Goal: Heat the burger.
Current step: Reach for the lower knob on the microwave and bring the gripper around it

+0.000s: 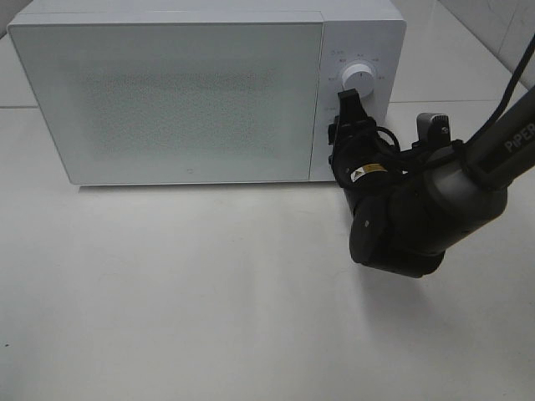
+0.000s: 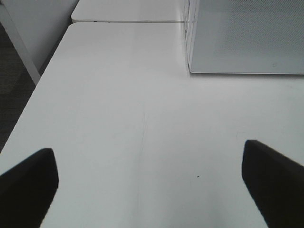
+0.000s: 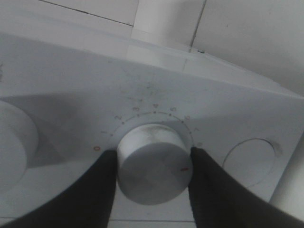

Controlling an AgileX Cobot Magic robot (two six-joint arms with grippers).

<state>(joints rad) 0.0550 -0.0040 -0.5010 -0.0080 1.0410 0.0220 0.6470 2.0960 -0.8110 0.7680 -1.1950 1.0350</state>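
The left gripper (image 2: 148,156) hangs over bare white tabletop (image 1: 209,292), its two dark fingers (image 2: 28,183) spread wide with nothing between them; a lower corner of the microwave (image 1: 167,100) shows at the edge of the left wrist view. In the exterior high view the white microwave stands at the back of the tabletop with its speckled door (image 1: 192,125) closed. The burger shows in no view, so where it is cannot be told. To the right of the door is the control panel, with the upper dial (image 1: 359,75) free. Just below it, the right gripper (image 1: 351,104) is pressed up to the panel and closed around the lower dial (image 3: 154,164) — one finger against each side. A red mark on that dial's face lies away from the orange 0. A round button (image 3: 249,161) sits beside the dial.
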